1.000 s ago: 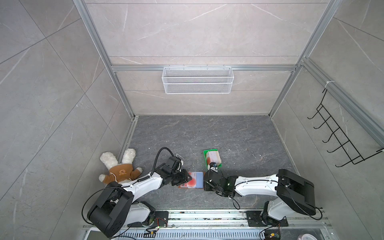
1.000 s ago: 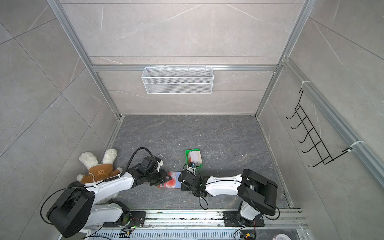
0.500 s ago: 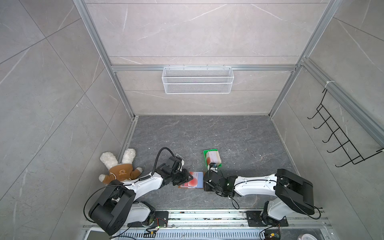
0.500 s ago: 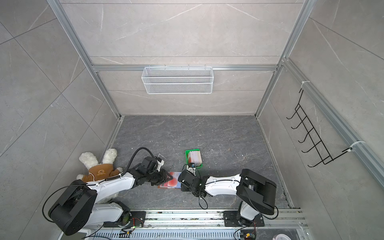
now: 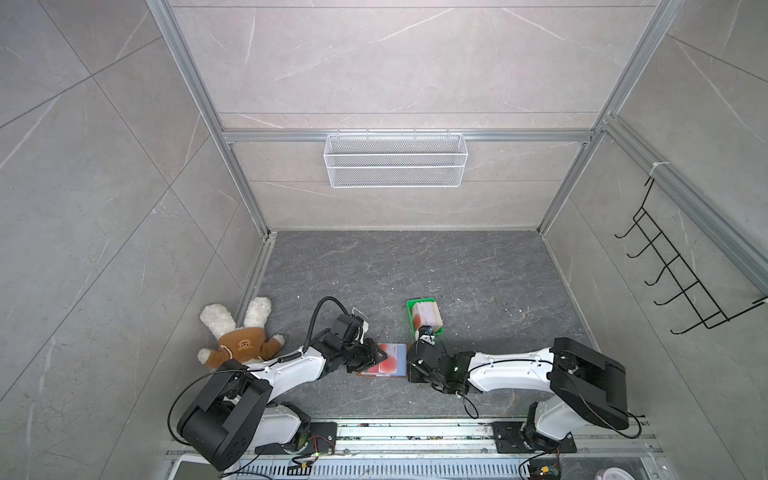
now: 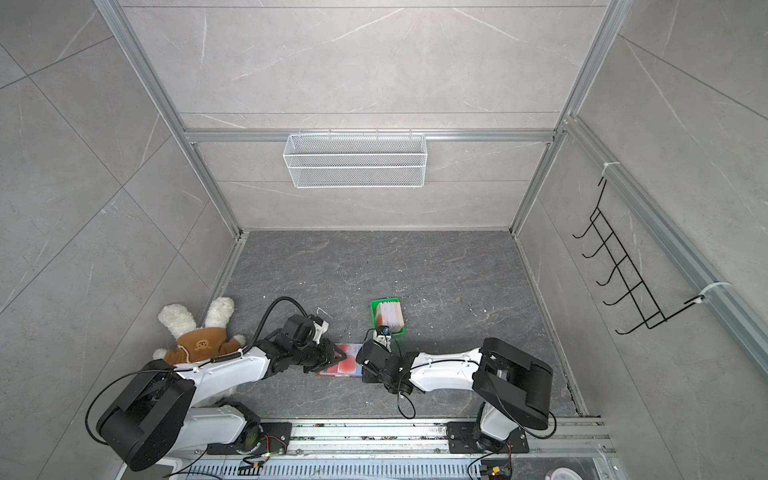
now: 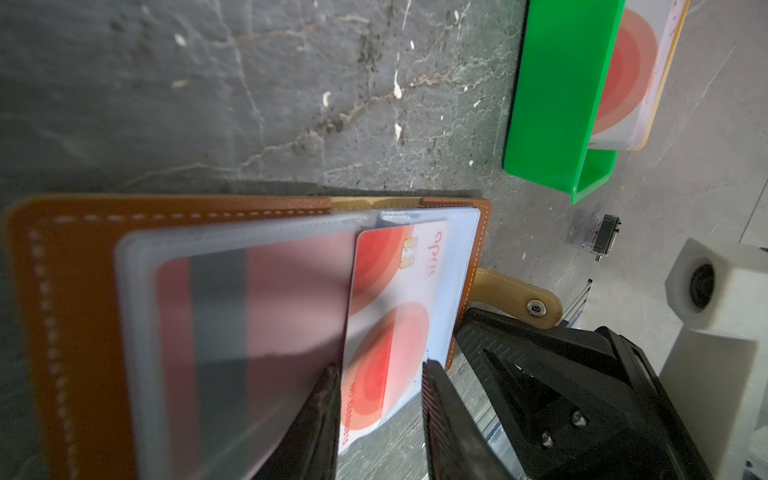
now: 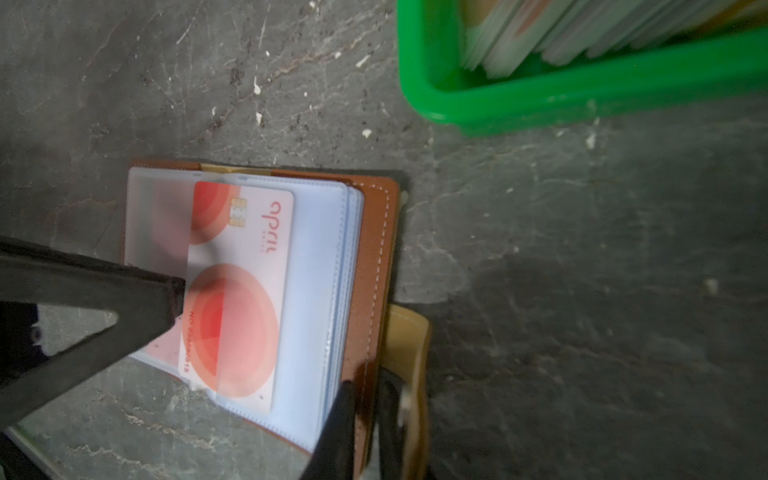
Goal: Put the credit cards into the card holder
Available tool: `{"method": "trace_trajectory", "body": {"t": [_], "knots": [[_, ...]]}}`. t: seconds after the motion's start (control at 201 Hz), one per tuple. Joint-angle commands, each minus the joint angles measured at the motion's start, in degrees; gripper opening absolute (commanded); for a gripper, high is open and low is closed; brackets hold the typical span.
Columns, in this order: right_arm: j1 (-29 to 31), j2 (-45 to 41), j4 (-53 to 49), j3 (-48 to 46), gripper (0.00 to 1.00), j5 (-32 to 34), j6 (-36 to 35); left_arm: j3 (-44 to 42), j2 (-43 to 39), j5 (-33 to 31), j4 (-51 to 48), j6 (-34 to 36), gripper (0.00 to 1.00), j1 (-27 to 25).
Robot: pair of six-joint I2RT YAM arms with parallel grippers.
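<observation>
One credit card, on card holder, sits seemingly loose within left gripper.

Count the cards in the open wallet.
2: a striped red card in a raised sleeve of the wallet, a white card with red circles on the other page. More may be hidden.

The near sleeve is blurred; the card holder runs off-frame.

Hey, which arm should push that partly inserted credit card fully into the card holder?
Left. The left gripper sits against the credit card; the right gripper pinches the card holder by its cover, probably steadying it.
</observation>
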Motion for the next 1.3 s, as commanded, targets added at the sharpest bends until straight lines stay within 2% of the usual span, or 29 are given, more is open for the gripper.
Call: {"method": "trace_trajectory", "body": {"t": [0.0, 0.747, 0.866, 1.08, 1.295], "knots": [[-0.10, 0.97, -0.06, -0.09, 0.15, 0.29, -0.42, -0.37, 0.34, 1.80, 2.50, -1.08, 0.35, -0.49], [-0.07, 1.04, -0.15, -0.37, 0.15, 0.20, -0.34, -0.11, 3.69, 1.49, 8.17, -3.81, 0.31, -4.10], [-0.09, 1.05, -0.19, -0.37, 0.15, 0.21, -0.25, 0.24, 2.19, -0.56, 5.16, -3.05, 0.31, -4.12], [-0.13, 1.04, -0.19, -0.45, 0.15, 0.22, -0.25, 3.18, -1.30, -7.73, -7.38, 1.13, 0.31, -4.12], [-0.13, 1.13, -0.27, -0.37, 0.15, 0.20, -0.25, 4.33, 0.70, -8.64, -8.16, 1.83, 0.31, -4.08]]}}
